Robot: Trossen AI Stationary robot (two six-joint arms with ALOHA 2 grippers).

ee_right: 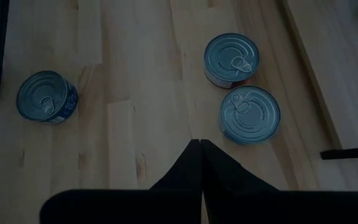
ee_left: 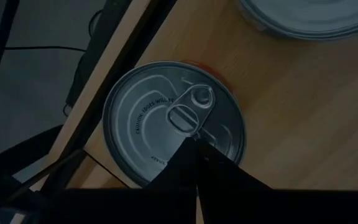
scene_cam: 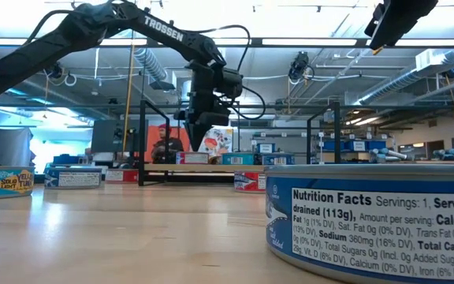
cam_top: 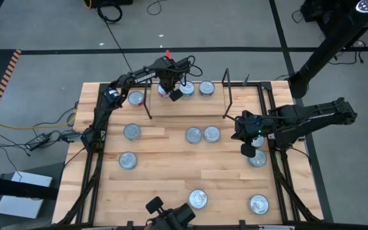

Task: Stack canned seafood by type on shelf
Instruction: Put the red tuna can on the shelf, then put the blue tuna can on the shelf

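Silver tin (ee_left: 174, 118) at shelf (cam_top: 187, 99) edge, left hand (ee_left: 196, 163) closed above

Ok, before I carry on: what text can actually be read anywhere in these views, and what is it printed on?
"TROSSEN": left arm.
"Nutrition Facts", "Sodium 360mg", "Total Carb.", "drained (113g)": side label of the nearest can.
"SOLID LIGHT", partly legible: can at the table's edge.
"CAUTION", rest of the embossing too small: lid of the can on the shelf.
Other can labels: blurred.
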